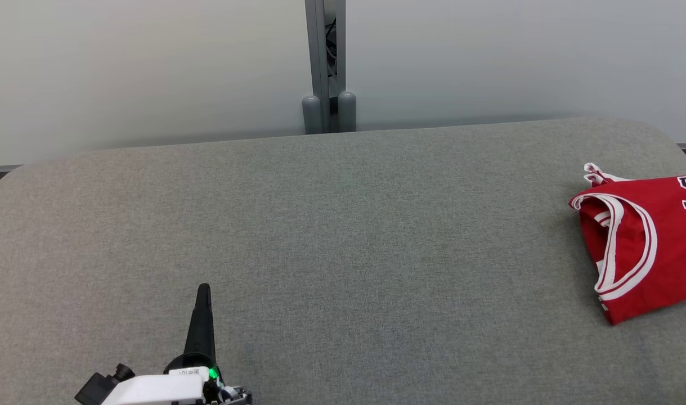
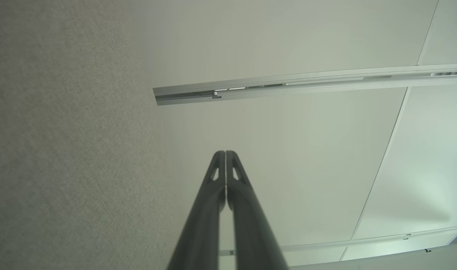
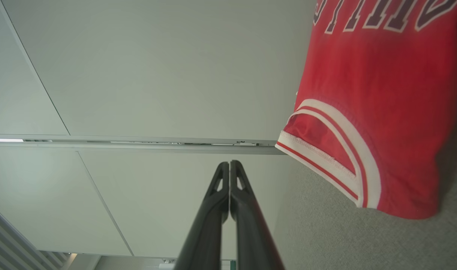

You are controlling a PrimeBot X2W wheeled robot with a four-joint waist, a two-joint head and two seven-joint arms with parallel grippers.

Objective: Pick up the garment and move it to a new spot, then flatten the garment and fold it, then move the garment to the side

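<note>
Nearest me, at about 7 o'clock in the head view, my left claw [image 1: 203, 289] is over the grey tabletop [image 1: 343, 236], its two dark fingers pressed together on nothing and pointing toward 12. Seen from its own wrist, my right claw [image 3: 229, 163] is likewise closed tip to tip and empty, with the garment [image 1: 638, 242] near it at 2 o'clock. That red jersey with white trim lies on the tabletop at 3 o'clock in the head view, running off the frame's edge. Farthest, at 12, a grey post [image 1: 324, 62] stands between pale wall panels [image 1: 151, 67].
</note>
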